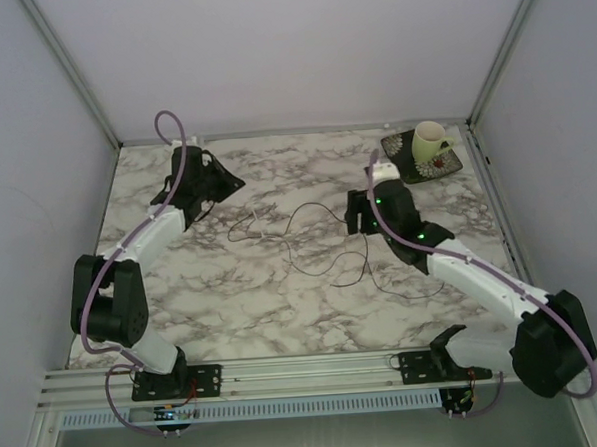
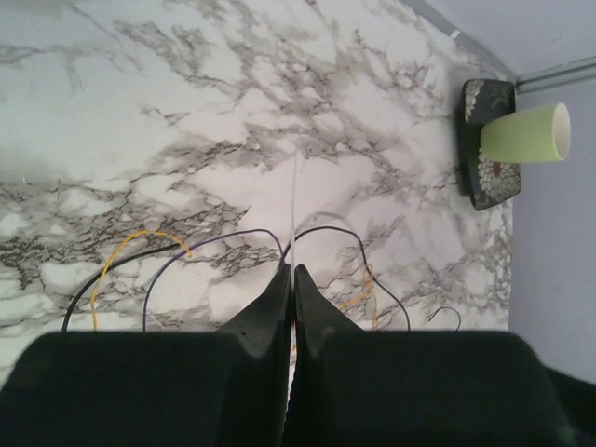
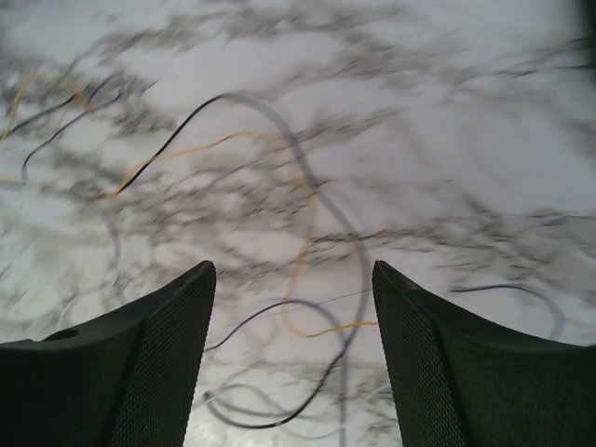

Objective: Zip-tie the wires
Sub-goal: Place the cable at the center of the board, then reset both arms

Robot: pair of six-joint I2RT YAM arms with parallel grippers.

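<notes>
The wires [image 1: 320, 244] are thin dark and yellow strands lying in loose loops on the marble table's middle. They also show in the left wrist view [image 2: 326, 230] and, blurred, in the right wrist view [image 3: 307, 196]. My left gripper [image 2: 291, 270] is shut on a thin white zip tie [image 2: 296, 200] that sticks out straight ahead over the wires. In the top view the left gripper [image 1: 231, 184] is left of the loops. My right gripper [image 3: 293, 270] is open and empty above the wire loops, at their right end in the top view [image 1: 356, 215].
A pale green cup [image 1: 431, 140] lies on a dark flowered dish [image 1: 416, 164] at the back right corner, also seen in the left wrist view [image 2: 526, 133]. Walls enclose the table on three sides. A metal rail [image 1: 316, 368] runs along the near edge.
</notes>
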